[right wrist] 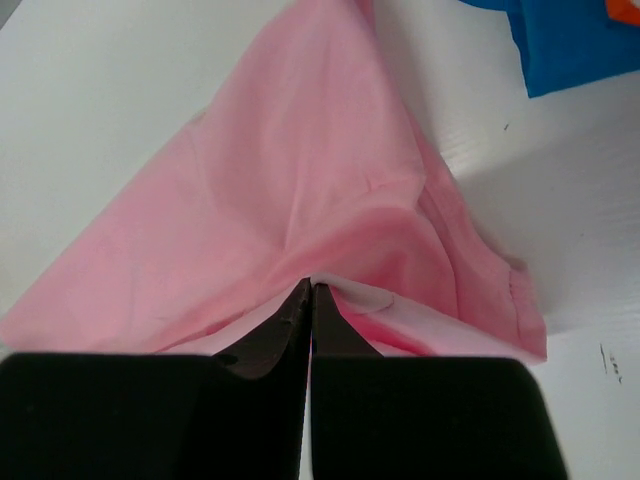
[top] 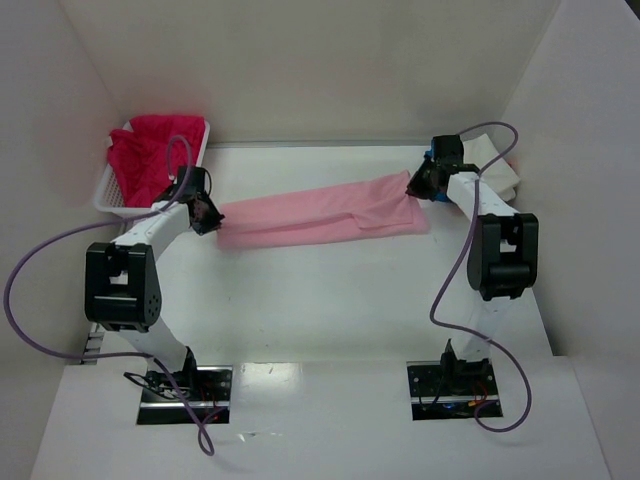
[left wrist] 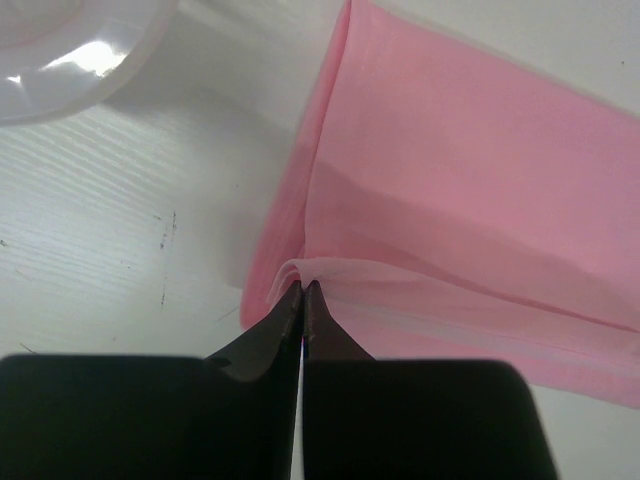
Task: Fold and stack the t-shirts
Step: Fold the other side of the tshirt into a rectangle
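High overview — two close wrist views share pink t-shirt (top: 320,215).

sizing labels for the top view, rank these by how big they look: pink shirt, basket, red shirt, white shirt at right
1. pink t-shirt, largest
2. basket
3. magenta-red t-shirt, nearly filling the basket, so close
4. white t-shirt, unsure: partly hidden by the right arm

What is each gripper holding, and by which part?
Both hold the light pink cotton t-shirt, stretched as a long band: left gripper pinches a fold at one end, right gripper a bunched fold at the other.
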`<state>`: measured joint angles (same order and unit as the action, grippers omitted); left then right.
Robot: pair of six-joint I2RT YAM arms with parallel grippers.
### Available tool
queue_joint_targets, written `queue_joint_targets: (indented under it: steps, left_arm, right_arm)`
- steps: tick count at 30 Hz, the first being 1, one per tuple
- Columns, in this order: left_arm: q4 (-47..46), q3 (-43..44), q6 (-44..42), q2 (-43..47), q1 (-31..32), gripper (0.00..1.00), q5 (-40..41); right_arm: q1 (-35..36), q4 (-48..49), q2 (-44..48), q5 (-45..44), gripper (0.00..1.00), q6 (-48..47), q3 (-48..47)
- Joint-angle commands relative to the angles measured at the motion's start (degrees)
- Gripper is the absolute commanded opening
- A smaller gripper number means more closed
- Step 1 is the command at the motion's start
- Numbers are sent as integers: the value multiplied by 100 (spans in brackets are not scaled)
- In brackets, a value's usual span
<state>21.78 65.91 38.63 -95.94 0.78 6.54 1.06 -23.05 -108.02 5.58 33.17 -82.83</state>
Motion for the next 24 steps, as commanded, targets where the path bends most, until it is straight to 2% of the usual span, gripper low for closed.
queue_joint_targets:
  steps: [1, 18, 22, 23, 24]
  left_arm:
    - [-267, 203, -31, -144, -42, 0, 207]
    - [-552, 511, 74, -842, -42, 0, 365]
    - [-552, 564, 127, -882, -42, 0, 365]
    - [-552, 564, 127, -882, -42, 1, 365]
    - [-552, 564, 127, -882, -42, 7, 365]
  right_arm:
    - [-53, 362, -283, 140, 0, -179, -448]
    - [-53, 547, -1371, 417, 0, -469, -1217]
    - [-53, 608, -1476, 417, 5, -522, -1295]
    - [-53, 608, -1477, 417, 8, -536, -1332]
    - [-53, 608, -1477, 423, 12, -574, -1339]
